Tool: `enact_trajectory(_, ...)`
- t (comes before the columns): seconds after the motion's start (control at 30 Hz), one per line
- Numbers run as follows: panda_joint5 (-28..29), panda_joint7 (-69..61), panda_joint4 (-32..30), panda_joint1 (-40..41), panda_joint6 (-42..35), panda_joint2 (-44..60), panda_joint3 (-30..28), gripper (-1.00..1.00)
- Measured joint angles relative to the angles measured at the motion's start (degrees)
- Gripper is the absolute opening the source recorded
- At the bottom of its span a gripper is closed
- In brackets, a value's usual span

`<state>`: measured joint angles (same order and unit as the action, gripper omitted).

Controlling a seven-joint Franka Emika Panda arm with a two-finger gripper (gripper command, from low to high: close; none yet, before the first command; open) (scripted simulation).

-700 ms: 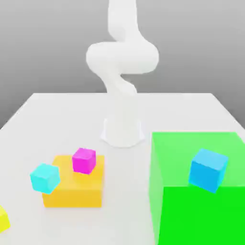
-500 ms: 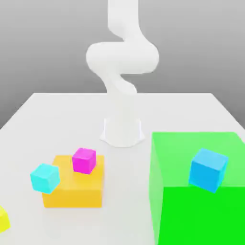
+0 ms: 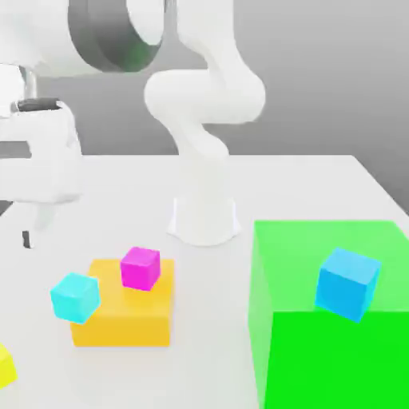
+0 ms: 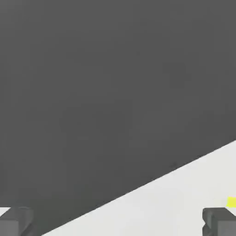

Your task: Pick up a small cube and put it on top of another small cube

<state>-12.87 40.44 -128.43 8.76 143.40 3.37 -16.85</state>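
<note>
You have one cyan cube, one blue cube, one magenta cube [image 3: 140,268], one yellow cube [image 3: 5,367], one orange block [image 3: 124,315], one green block [image 3: 335,351].

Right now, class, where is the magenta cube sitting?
In the exterior view, the magenta cube rests on top of the orange block, toward the view's left, with the cyan cube on that block's left front edge.

green block [image 3: 335,319] walls right side — table [image 3: 112,192] open left | pincer [image 4: 118,221] spread
</note>
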Motion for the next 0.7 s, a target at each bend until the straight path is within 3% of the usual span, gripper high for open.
enact_trajectory(0.3,-2.64,-0.50,1.15,6.01,4.76,18.21,-2.76,0.00)
enact_trajectory(0.43,-5.96,-2.72,2.78,9.17,9.90,26.47,-0.10,0.00)
enact_trajectory(0.47,-6.85,-3.36,3.22,9.98,11.26,28.31,0.87,-1.00)
enact_trajectory(0.7,-7.05,-3.50,3.30,10.11,11.47,28.66,1.01,-1.00)
